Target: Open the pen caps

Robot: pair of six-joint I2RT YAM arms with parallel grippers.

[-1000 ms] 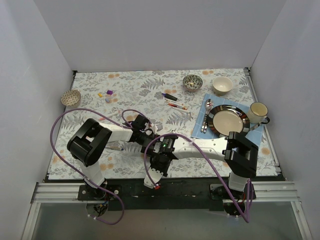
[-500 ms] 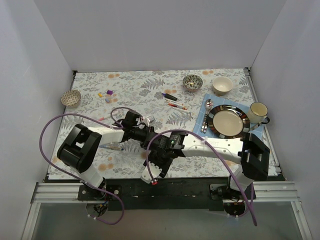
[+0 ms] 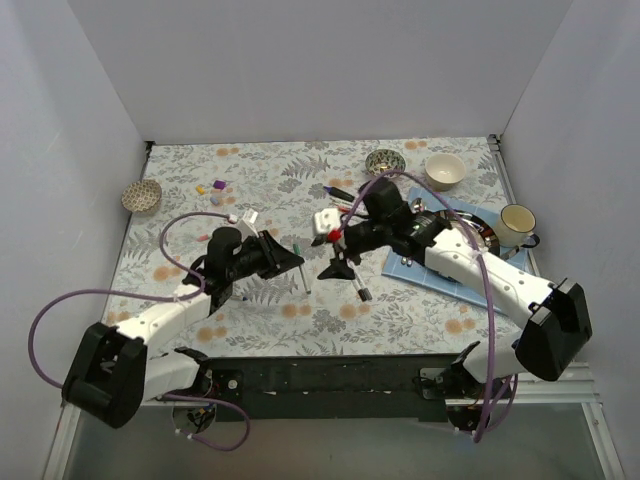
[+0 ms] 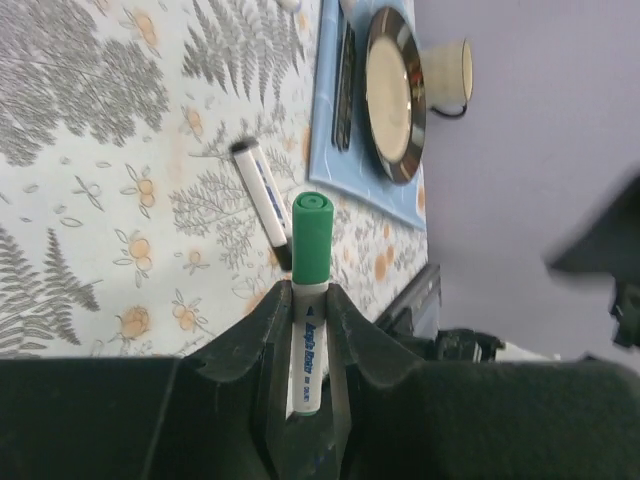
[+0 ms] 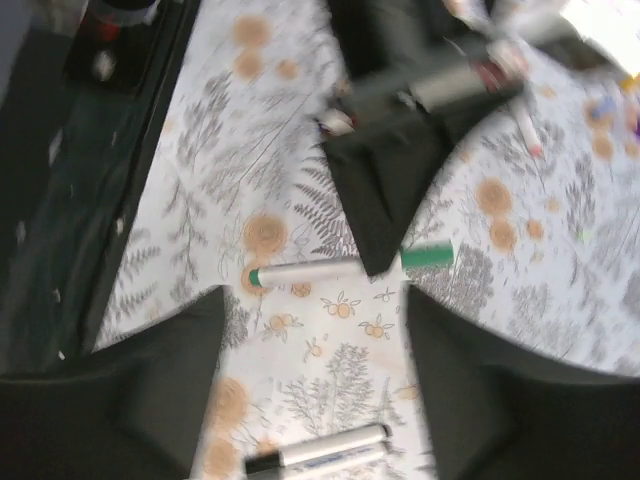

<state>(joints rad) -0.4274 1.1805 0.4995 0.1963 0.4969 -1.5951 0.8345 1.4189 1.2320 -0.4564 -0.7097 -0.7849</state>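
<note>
Green cap (image 4: 312, 235) on white barrel (image 4: 305, 365), poking out beyond left pincer (image 4: 305, 297). Jaws narrow, clamped on barrel, over middle of worktop (image 3: 400, 325). Right pincer (image 5: 312, 300) spread wide, hanging at 3 o'clock of same pen, apart from it. Black-capped pen (image 3: 358, 288) lying loose, near, 5 o'clock of right pincer. Loose caps (image 3: 215, 187) well apart, 10 o'clock corner. Plate (image 4: 392, 85) on blue mat (image 4: 322, 140) near 3 o'clock edge. Bare patterned stretch open from both pincers down to 6 o'clock edge.

Fern-print table (image 3: 262, 185), loose pen (image 4: 262, 197), blue placemat (image 4: 345, 172)
</note>
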